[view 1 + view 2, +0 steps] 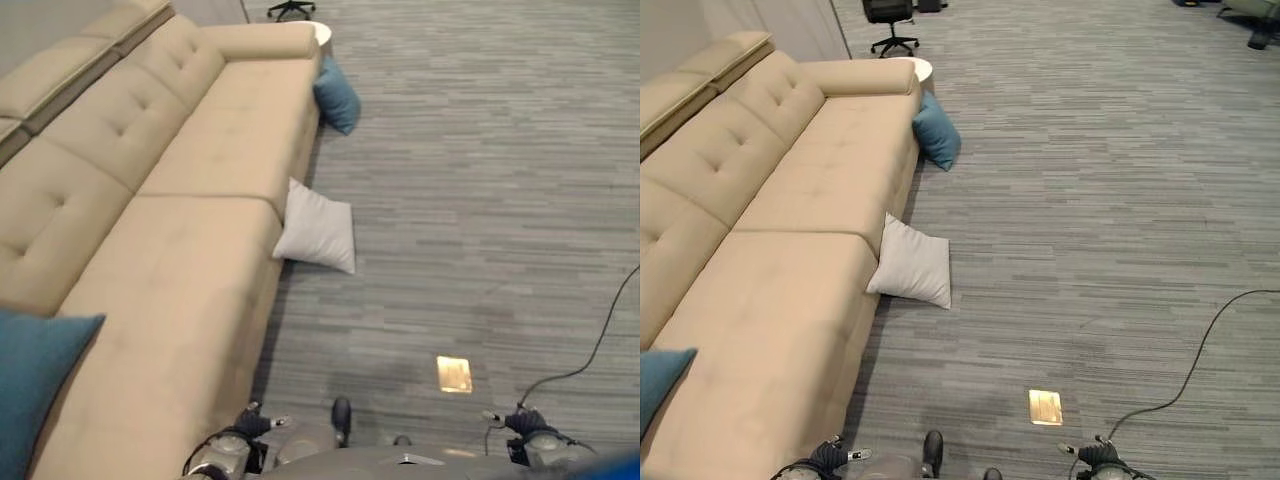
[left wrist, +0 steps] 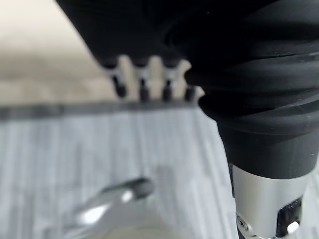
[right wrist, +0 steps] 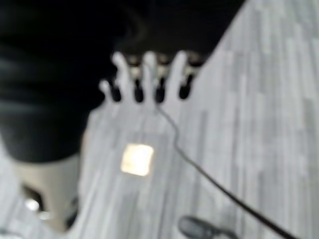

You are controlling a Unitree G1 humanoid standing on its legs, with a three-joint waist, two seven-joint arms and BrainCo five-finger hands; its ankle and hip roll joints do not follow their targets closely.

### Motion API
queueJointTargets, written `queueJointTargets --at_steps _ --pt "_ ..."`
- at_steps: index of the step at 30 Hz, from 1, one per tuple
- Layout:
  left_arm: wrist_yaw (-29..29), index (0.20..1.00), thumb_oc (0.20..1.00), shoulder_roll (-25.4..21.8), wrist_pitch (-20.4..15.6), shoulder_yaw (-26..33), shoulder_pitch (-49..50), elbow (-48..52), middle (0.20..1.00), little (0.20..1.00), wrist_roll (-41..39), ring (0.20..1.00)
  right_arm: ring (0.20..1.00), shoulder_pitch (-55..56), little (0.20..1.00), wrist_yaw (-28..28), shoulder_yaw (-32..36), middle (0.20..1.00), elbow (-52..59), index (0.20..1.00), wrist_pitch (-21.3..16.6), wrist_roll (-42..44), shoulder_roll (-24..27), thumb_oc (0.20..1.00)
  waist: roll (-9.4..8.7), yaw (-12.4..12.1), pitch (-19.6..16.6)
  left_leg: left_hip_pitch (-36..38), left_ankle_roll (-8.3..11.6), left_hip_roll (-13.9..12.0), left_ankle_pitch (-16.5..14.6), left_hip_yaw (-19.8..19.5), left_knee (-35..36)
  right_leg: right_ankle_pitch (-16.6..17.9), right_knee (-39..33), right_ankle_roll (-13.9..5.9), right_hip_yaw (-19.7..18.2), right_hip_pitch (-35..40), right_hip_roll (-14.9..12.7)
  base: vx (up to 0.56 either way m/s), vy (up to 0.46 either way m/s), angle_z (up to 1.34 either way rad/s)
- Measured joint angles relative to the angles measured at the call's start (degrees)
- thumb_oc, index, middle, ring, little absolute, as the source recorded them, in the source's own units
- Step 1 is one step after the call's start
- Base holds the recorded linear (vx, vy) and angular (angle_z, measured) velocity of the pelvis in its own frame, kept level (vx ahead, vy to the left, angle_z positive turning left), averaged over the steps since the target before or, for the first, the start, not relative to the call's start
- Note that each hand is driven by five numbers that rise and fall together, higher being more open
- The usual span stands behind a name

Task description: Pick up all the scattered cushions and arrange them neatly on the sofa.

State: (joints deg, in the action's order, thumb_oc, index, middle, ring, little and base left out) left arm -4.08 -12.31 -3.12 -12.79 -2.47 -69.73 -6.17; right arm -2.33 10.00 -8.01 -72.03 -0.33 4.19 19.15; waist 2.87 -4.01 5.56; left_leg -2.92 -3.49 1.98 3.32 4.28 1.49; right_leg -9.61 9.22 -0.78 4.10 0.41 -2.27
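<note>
**Two cushions on the floor, hands empty**

The white cushion (image 1: 911, 265) leans against the sofa (image 1: 790, 190) front; a blue cushion (image 1: 937, 131) stands farther along, another (image 1: 35, 375) sits on the near seat. Left hand (image 2: 144, 82) and right hand (image 3: 149, 79) hang with fingers straight, holding nothing. A one-handed grab could let soft fabric slip.

White cushion (image 1: 911, 264) and blue cushion (image 1: 937, 131) lean, seemingly, against the beige sofa (image 1: 770, 260).

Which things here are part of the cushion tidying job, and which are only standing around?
Part of the job:
- white square cushion, on the floor against the sofa front
- blue cushion on the floor by the armrest
- blue cushion on the seat
- long beige sofa

Only around:
- black office chair
- brass floor plate
</note>
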Motion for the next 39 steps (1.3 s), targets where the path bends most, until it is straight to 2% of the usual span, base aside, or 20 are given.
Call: queueJointTargets --at_steps 2,3,5,7,8,10,14,16,18,19,20,22,23,25,26,29,30,32,34,39 --pt "0.01 1.0 1.0 -0.61 0.0 -0.02 -0.38 0.45 1.0 1.0 0.0 1.0 1.0 -0.19 1.0 -0.2 -0.51 1.0 0.5 1.0 -0.03 -0.05 -0.36 1.0 -0.48 0.25 -0.06 0.79 -0.93 0.84 -0.71 0.5 0.17 -1.51 7.05 -1.84 1.59 -2.96 -1.34 0.1 0.124 -0.14" --pt "0.01 1.0 1.0 -1.03 -0.02 -0.41 -1.86 0.96 1.0 1.0 -0.03 1.0 1.0 -0.82 1.0 -0.28 -0.63 1.0 0.45 1.0 -0.03 -0.13 -0.27 1.0 -0.76 0.82 0.64 2.17 -2.03 1.69 -1.56 0.48 0.56 -1.7 22.17 -4.39 1.79 -9.67 -3.37 0.09 0.076 0.03" --pt "0.0 1.0 1.0 -1.36 -0.18 -0.76 -2.46 1.03 1.0 1.0 -0.02 1.0 1.0 -1.43 1.0 -0.25 -0.68 1.0 0.53 1.0 -0.04 -0.55 -0.43 1.0 -0.59 1.34 0.93 4.06 -3.12 2.11 -2.57 0.42 0.5 -1.74 31.65 -5.57 5.21 -14.47 -7.25 0.16 -0.037 0.08" --pt "-0.03 1.0 1.0 -1.6 -0.25 -0.66 -2.82 1.04 1.0 1.0 -0.01 1.0 1.0 -1.33 1.0 -0.27 -1.01 1.0 0.7 1.0 -0.06 -0.64 -0.7 1.0 -0.33 1.49 1.19 5.3 -2.25 2.15 -4.14 -0.41 0.27 -1.73 28.3 -5.57 7.56 -15.27 -9.57 0.23 -0.168 0.03" --pt "-0.04 1.0 1.0 -1.6 -0.27 -0.37 -2.93 0.95 1.0 1.0 0.0 1.0 1.0 -1.37 1.0 -0.28 -1.14 1.0 0.93 1.0 -0.08 -1.0 -0.69 1.0 -0.22 1.44 1.43 5.87 -1.94 2.0 -4.9 -0.75 0.32 -1.71 20.38 -5.41 11.37 -14.78 -11.16 0.22 -0.227 0.0" --pt "-0.03 1.0 1.0 -1.95 -0.2 0.0 -2.1 0.63 1.0 1.0 0.01 1.0 1.0 -1.89 1.0 -0.28 -1.48 1.0 1.44 1.0 -0.09 -1.13 -0.76 1.0 -0.68 1.63 1.69 6.24 -1.53 2.21 -5.17 -0.33 0.35 1.77 9.35 -6.79 12.57 -14.89 -12.05 0.2 -0.195 0.04" --pt "-0.05 1.0 1.0 -1.79 -0.27 1.08 0.09 -1.12 1.0 1.0 0.03 1.0 1.0 -1.8 1.0 -0.32 -1.48 1.0 1.25 1.0 -0.02 -1.17 -0.91 1.0 -2.22 1.57 1.99 9.57 1.13 2.15 -7.47 -0.53 0.59 11.24 -0.95 -7.63 14.9 -14.53 -12.8 0.22 -0.219 0.06" --pt "-0.07 1.0 1.0 -1.59 -0.25 1.1 1.03 -1.26 1.0 1.0 0.07 1.0 1.0 -1.65 1.0 -0.31 -1.47 1.0 1.14 1.0 -0.02 -1.18 -0.72 1.0 -2.44 1.75 1.91 11.2 1.94 1.16 -8.93 -1.04 0.44 14.5 -2.23 -5.43 15.2 -12.86 -12.03 0.25 -0.248 0.06" --pt "-0.04 1.0 1.0 -0.66 -0.25 1.03 1.63 -1.26 1.0 1.0 0.07 1.0 1.0 -1.55 1.0 -0.29 -1.48 1.0 0.98 1.0 -0.02 -1.19 -0.45 1.0 -0.43 1.87 1.04 11.42 3.83 -1.94 -10.12 -1.9 -1.03 13.47 -3.18 -4.4 15.65 -10.82 -8.61 0.18 -0.251 0.14" --pt "-0.02 1.0 1.0 -0.35 -0.33 1.0 1.35 -1.23 1.0 1.0 0.07 1.0 1.0 -1.22 1.0 -0.35 -1.47 1.0 1.06 1.0 -0.09 -1.19 -0.63 1.0 -0.65 1.48 0.75 10.96 4.78 -3.29 -10.79 -1.79 -4.65 12.93 -4.31 -1.88 15.35 -9.2 -6.38 0.14 -0.359 0.07" --pt "-0.03 1.0 1.0 0.19 -0.46 1.02 1.27 -1.37 1.0 1.0 0.08 1.0 1.0 -1.76 1.0 -0.26 -1.35 1.0 1.11 1.0 -0.11 -1.18 -0.32 1.0 -0.66 1.3 0.66 9.81 5.11 -4.4 -10.37 -1.82 -7.89 12.51 -5.02 -1.34 15.68 -8.33 -5.45 0.17 -0.477 0.01" --pt "-0.03 1.0 1.0 0.69 -0.52 0.99 1.18 -1.59 1.0 1.0 0.08 1.0 1.0 -2.55 1.0 -0.21 -1.3 1.0 1.37 1.0 -0.13 -1.13 -0.39 1.0 -1.61 1.17 0.49 4.76 5.99 -4.9 -9.85 -2.28 -17.73 12.33 -7.06 -0.82 15.92 -6.55 -4.62 0.09 -0.342 0.07" --pt "-0.03 1.0 1.0 0.73 -0.54 1.01 0.07 -1.3 1.0 1.0 0.05 1.0 1.0 -2.21 1.0 -0.16 -1.58 1.0 1.41 1.0 -0.34 -1.02 -0.71 1.0 -3.37 0.37 1.45 -3.0 8.05 -5.59 -5.74 -1.94 -33.32 11.98 -8.84 2.4 16.54 -4.63 -4.41 0.15 -0.301 0.04" --pt "-0.05 1.0 1.0 0.12 -0.8 1.07 -0.9 -1.07 1.0 1.0 0.0 1.0 1.0 -1.72 1.0 -0.11 -1.8 1.0 1.15 1.0 -0.39 -1.01 -1.1 1.0 -4.71 -0.71 2.16 -8.0 8.73 -6.45 -0.48 -1.75 -43.49 11.84 -10.68 3.63 16.78 -2.53 -3.44 0.21 -0.221 0.02" --pt "0.01 1.0 1.0 -0.01 -1.1 1.94 -0.39 -1.22 1.0 1.0 -0.05 1.0 1.0 -0.91 1.0 0.16 -2.16 1.0 1.26 1.0 -0.54 -0.98 -1.18 1.0 -5.44 -1.1 2.12 -12.07 8.18 -6.64 -1.89 -1.39 -45.35 10.19 -11.85 4.94 17.09 -0.4 -2.11 0.35 -0.169 0.09" --pt "-0.04 1.0 1.0 0.01 -1.25 1.78 -0.69 -1.0 1.0 1.0 -0.05 1.0 1.0 -0.87 1.0 0.34 -3.28 1.0 0.68 1.0 -0.23 -0.95 -0.97 1.0 -5.73 -1.75 2.76 -14.82 8.11 -3.61 -2.68 0.29 -34.77 9.02 -14.38 3.67 17.22 1.25 -0.95 0.33 -0.09 -0.1" --pt "-0.03 1.0 1.0 0.39 -1.04 1.55 -0.59 -1.09 1.0 1.0 0.07 1.0 1.0 -0.98 1.0 0.25 -4.26 1.0 -0.27 1.0 -0.1 -0.97 -1.12 1.0 -4.83 -2.17 2.5 -12.57 8.41 -2.0 -0.93 1.57 -16.33 6.34 -13.07 -0.6 17.61 1.71 -0.19 0.26 -0.047 -0.23" --pt "-0.01 1.0 1.0 0.62 -0.88 1.54 0.11 -1.28 1.0 1.0 0.09 1.0 1.0 -1.15 1.0 0.27 -4.35 1.0 -0.43 1.0 -0.09 -0.96 -0.71 1.0 -2.94 -2.28 2.42 -11.71 9.12 -2.83 2.44 1.4 -4.94 5.29 -13.01 2.46 17.59 2.55 3.3 0.42 -0.089 -0.19" --pt "0.06 1.0 1.0 0.31 -0.8 1.55 0.59 -1.45 1.0 1.0 0.17 1.0 1.0 -1.62 1.0 0.39 -5.59 1.0 -1.27 1.0 -0.07 -0.96 -0.82 1.0 -2.07 -2.91 2.07 -11.97 9.45 -2.64 5.6 2.68 2.09 3.79 -14.93 2.05 16.93 4.99 5.92 0.35 -0.052 -0.12" --pt "0.16 1.0 1.0 -0.07 0.02 2.38 4.61 -1.48 1.0 1.0 0.17 1.0 1.0 -3.22 1.0 0.2 -6.1 1.0 -1.93 1.0 -0.38 -1.14 -1.01 1.0 -3.75 -5.05 0.47 -12.12 5.99 1.03 7.84 4.74 -2.25 0.69 -14.48 1.54 10.78 10.55 8.18 0.37 0.003 -0.54"
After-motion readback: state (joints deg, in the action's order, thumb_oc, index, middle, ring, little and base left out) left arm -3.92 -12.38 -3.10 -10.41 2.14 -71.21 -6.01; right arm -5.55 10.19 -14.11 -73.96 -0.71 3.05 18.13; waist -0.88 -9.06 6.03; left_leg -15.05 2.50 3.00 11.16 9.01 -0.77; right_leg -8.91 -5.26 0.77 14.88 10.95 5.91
